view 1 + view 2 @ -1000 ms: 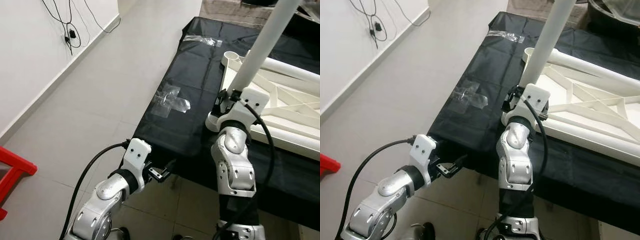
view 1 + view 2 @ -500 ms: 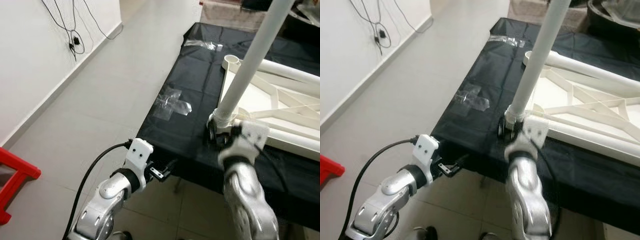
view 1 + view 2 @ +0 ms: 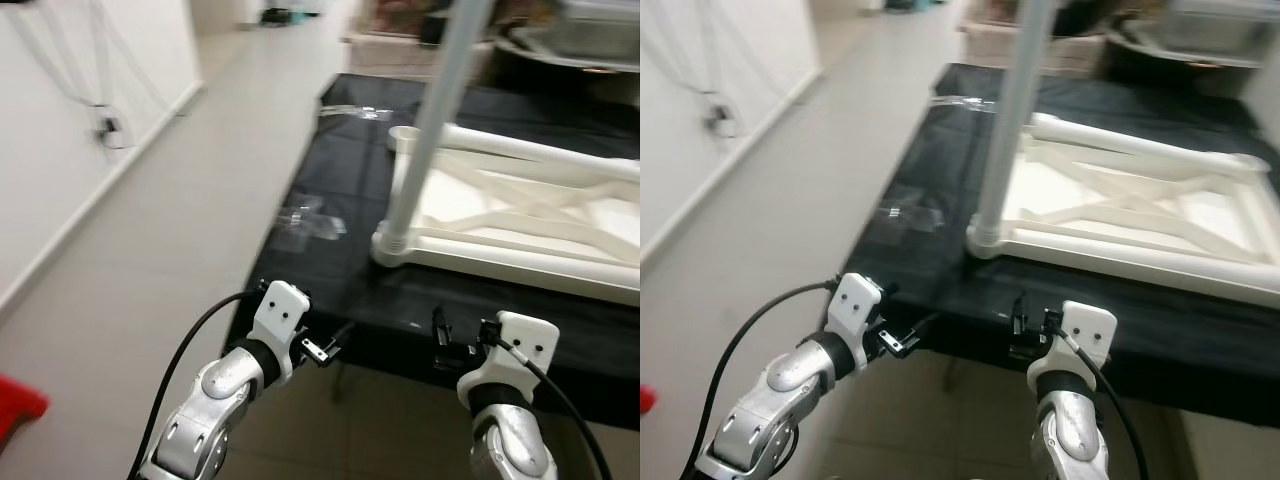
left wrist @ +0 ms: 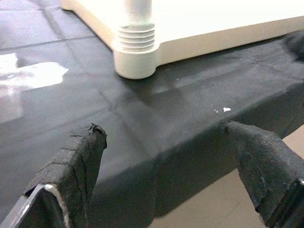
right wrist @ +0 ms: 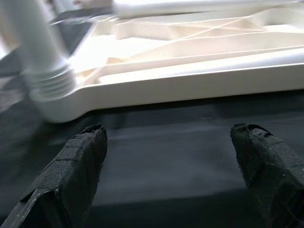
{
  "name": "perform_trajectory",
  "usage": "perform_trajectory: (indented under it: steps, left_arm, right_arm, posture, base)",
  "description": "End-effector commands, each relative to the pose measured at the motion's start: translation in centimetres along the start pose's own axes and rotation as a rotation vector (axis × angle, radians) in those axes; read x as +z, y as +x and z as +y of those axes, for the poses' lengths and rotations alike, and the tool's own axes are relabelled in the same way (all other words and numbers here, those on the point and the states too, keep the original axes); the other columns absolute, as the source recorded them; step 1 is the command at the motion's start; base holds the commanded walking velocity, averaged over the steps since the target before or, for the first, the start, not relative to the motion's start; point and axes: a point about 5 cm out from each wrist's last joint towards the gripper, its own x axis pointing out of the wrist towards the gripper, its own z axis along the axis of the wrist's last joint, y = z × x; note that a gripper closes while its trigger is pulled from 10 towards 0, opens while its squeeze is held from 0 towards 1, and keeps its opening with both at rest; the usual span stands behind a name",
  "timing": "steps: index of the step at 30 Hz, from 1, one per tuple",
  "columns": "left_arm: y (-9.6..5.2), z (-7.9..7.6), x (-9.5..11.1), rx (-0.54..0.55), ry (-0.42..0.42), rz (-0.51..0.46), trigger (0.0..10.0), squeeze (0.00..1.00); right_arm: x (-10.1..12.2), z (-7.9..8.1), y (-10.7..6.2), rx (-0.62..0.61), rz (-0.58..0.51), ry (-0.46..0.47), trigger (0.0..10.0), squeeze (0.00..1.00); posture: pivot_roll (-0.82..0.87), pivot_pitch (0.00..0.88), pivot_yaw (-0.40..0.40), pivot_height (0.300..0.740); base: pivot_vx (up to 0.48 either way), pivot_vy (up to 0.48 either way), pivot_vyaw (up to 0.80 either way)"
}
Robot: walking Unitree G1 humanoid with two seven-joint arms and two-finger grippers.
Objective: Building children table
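A white plastic table top (image 3: 520, 215) lies upside down on a table draped in black cloth (image 3: 330, 180). One white leg (image 3: 430, 130) stands upright in its near left corner socket (image 4: 134, 52). An open socket (image 3: 403, 135) shows at the far left corner. My right gripper (image 3: 440, 338) hovers open at the table's front edge, a little in front of the table top's near rail (image 5: 190, 88), holding nothing. Lower left of that corner, my left gripper (image 3: 335, 340) is open by the cloth's edge, with the leg's base straight ahead of its fingers (image 4: 71, 175).
Clear tape patches (image 3: 305, 220) stick to the cloth near its left side. Grey tiled floor (image 3: 170, 230) runs along the left to a white wall with hanging cables (image 3: 100, 130). A red object (image 3: 15, 405) lies at the lower left. Cluttered items stand beyond the table's far end.
My right gripper has let go of the leg's base and dropped back to the table's front edge. The leg stays upright. The camera has shifted; the left arm has hardly moved.
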Motion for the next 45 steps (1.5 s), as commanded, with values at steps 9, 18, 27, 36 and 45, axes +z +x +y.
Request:
perform_trajectory:
  steps: [9, 18, 27, 36, 45]
  left_arm:
    - [0.1, 1.4, -0.9, 0.119, -0.066, 0.019, 10.0, 0.0]
    - [0.2, 1.2, -0.8, 0.116, -0.069, 0.006, 10.0, 0.0]
    - [0.1, 0.6, -0.5, 0.088, -0.067, -0.005, 10.0, 0.0]
    - [-0.7, -0.4, 0.4, 0.04, -0.078, -0.025, 10.0, 0.0]
    - [-2.1, -2.3, 1.8, -0.073, -0.075, -0.067, 10.0, 0.0]
  right_arm:
    - [0.0, -1.4, 1.6, -0.036, -0.028, -0.031, 10.0, 0.0]
    - [1.2, -2.4, 4.3, 0.065, -0.055, -0.054, 10.0, 0.0]
    - [3.1, -3.9, 8.4, 0.2, -0.026, -0.183, 10.0, 0.0]
    - [4.9, -5.2, 14.8, 0.432, 0.271, -0.442, 10.0, 0.0]
    - [6.4, -2.8, 16.1, 0.745, 0.355, -0.487, 10.0, 0.0]
  posture:
    - [0.08, 0.068, -0.052, 0.74]
    - [0.08, 0.079, -0.058, 0.74]
    - [0.08, 0.1, -0.063, 0.74]
    - [0.09, 0.169, -0.088, 0.74]
    - [0.1, 0.238, -0.106, 0.74]
  base:
    - [0.0, -0.156, 0.0]
    - [0.0, 0.0, 0.0]
    - [0.0, 0.0, 0.0]
    - [0.0, 0.0, 0.0]
    - [0.0, 0.0, 0.0]
